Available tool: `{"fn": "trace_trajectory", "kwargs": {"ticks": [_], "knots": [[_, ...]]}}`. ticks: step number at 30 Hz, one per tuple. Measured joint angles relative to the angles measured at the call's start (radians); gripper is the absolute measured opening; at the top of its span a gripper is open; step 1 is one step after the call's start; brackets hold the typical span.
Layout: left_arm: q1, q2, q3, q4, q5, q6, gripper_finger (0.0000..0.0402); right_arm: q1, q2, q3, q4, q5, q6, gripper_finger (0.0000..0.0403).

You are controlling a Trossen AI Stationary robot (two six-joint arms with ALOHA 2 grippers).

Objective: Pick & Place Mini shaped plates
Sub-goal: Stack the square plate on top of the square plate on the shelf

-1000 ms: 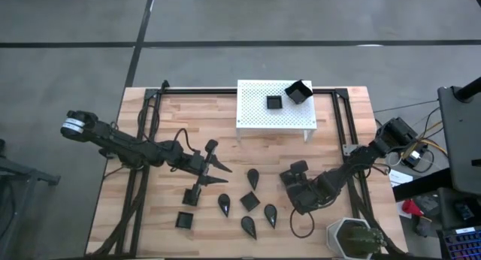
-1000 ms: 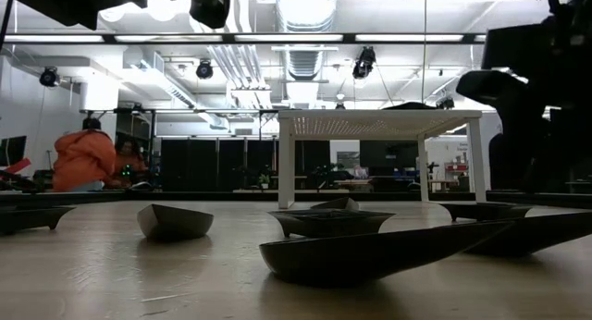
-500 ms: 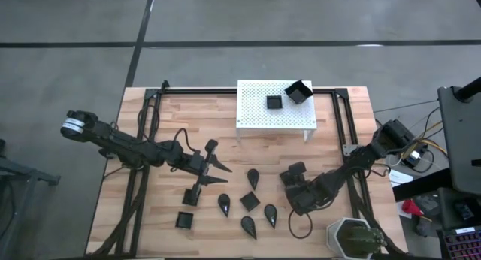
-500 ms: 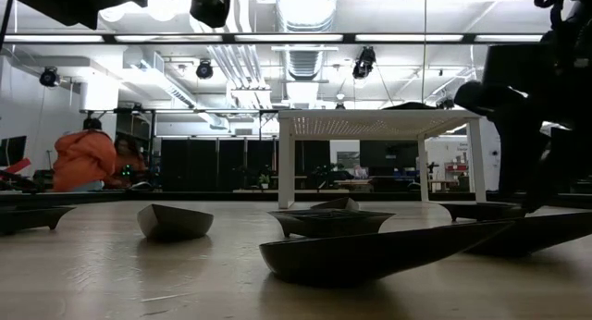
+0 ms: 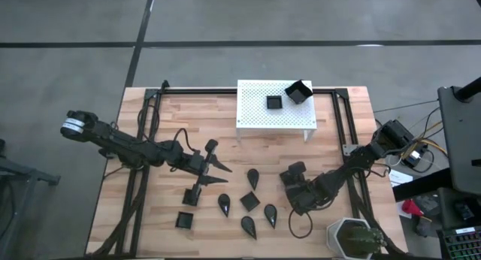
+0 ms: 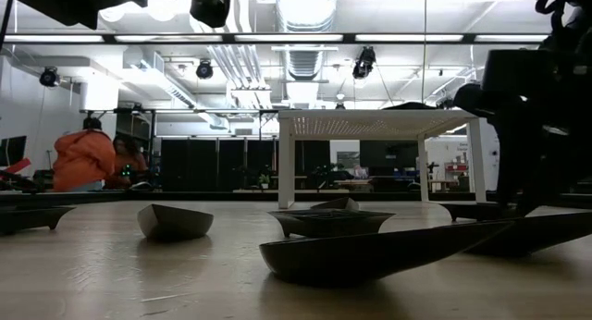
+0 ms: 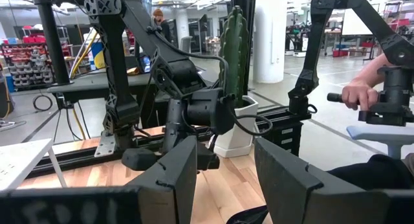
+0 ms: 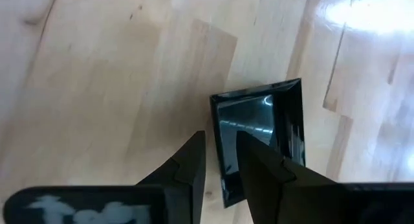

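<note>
Several small black plates, teardrop (image 5: 253,177) and square (image 5: 249,201), lie flat on the wooden table; two more square ones (image 5: 273,102) sit on the white stand (image 5: 255,117). My right gripper (image 5: 298,194) points down at the right of the group. In the right wrist view it (image 8: 221,143) is partly open over a square plate (image 8: 259,120). My left gripper (image 5: 218,158) is open, touches nothing, and hovers left of the plates; its wrist view (image 7: 226,166) looks toward the right arm. My right gripper straddles one side rim of the square plate, with one finger (image 8: 265,169) inside the dish and the other (image 8: 187,162) outside. The fingers come from above, pointing down. The plate lies flat on the table.
A white pot with a cactus (image 5: 353,239) stands at the near right corner, close to the right arm. Black frame rails (image 5: 143,140) run along both table sides. In the low view, teardrop plates (image 6: 370,251) lie nearest the near edge. People are in the room beyond.
In the low view my right gripper has come down a little toward the table at the right of the plates. The plates have stayed where they were.
</note>
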Motion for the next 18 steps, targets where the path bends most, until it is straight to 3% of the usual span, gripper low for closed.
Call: {"fn": "trace_trajectory", "kwargs": {"ticks": [18], "knots": [[0.000, 0.000, 0.000, 0.000, 0.000, 0.000, 0.0152, -0.009, 0.000, -0.025, 0.006, 0.002, 0.001, 0.0088]]}}
